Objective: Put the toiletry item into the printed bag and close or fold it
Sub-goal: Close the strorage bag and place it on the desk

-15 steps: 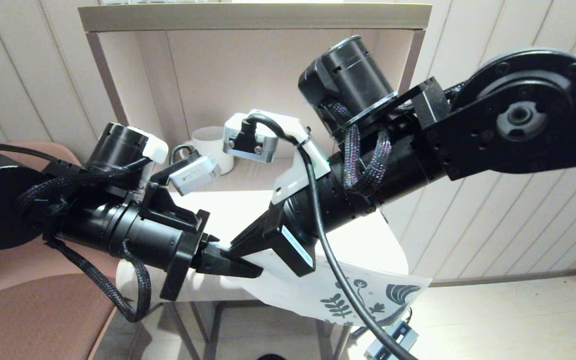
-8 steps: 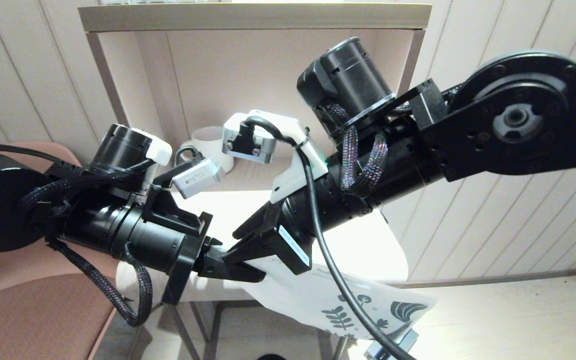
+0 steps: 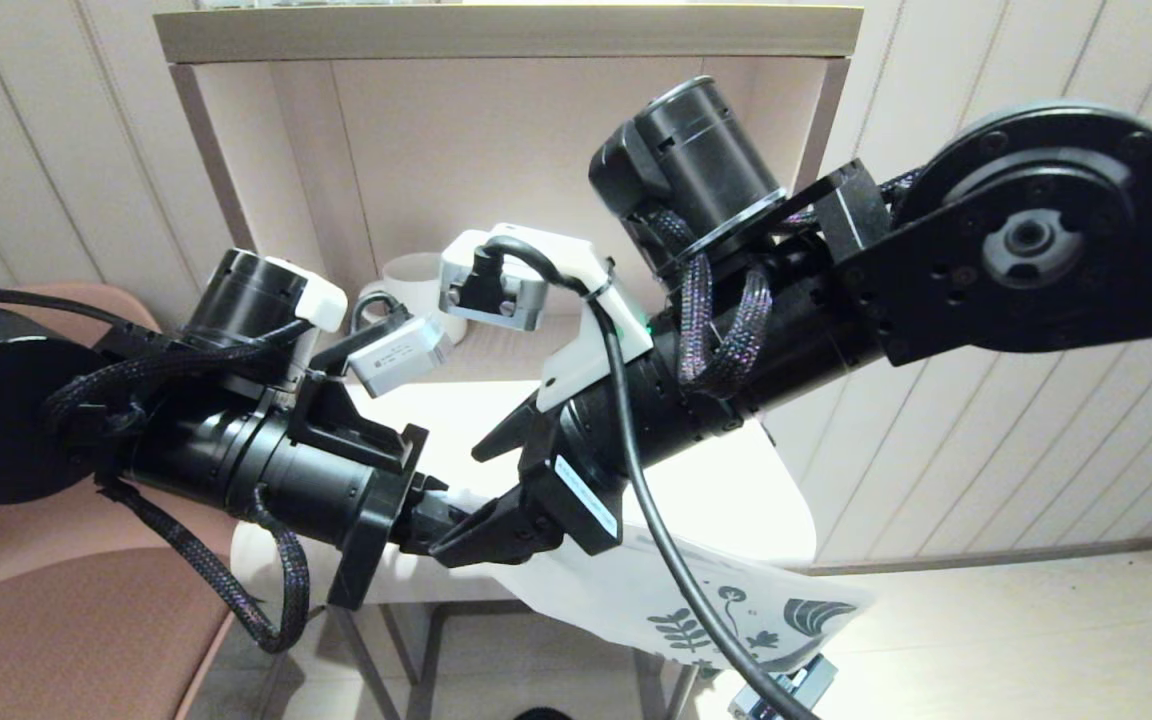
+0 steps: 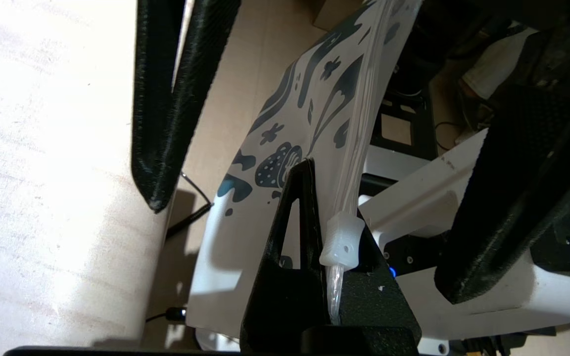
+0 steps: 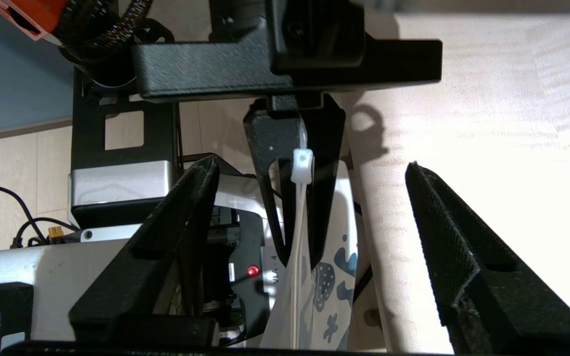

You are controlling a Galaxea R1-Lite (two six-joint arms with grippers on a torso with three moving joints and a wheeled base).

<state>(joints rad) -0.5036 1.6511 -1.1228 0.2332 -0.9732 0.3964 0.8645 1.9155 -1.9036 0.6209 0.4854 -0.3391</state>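
Note:
The printed bag [image 3: 736,600] is a white pouch with dark leaf prints, hanging off the table's front edge. My left gripper [image 3: 441,520] is shut on the bag's zip edge, just behind the white slider [image 4: 342,242]. In the left wrist view the bag [image 4: 309,99] runs away from my left gripper [image 4: 332,207]. My right gripper [image 3: 458,500] is open, its fingers standing on either side of the left gripper's tips and touching nothing. In the right wrist view my right gripper [image 5: 310,163] frames the slider [image 5: 302,165] and the bag [image 5: 314,291]. The toiletry item is out of view.
A white ribbed mug [image 3: 416,280] stands at the back of the pale table [image 3: 736,490], under a wooden shelf [image 3: 506,30]. A brown chair [image 3: 66,620] is at the left. Floor and the robot's base [image 5: 117,188] lie below the bag.
My right gripper has opened and let go of the bag's zip edge. The left gripper keeps its hold, and the bag's printed end has sagged a little.

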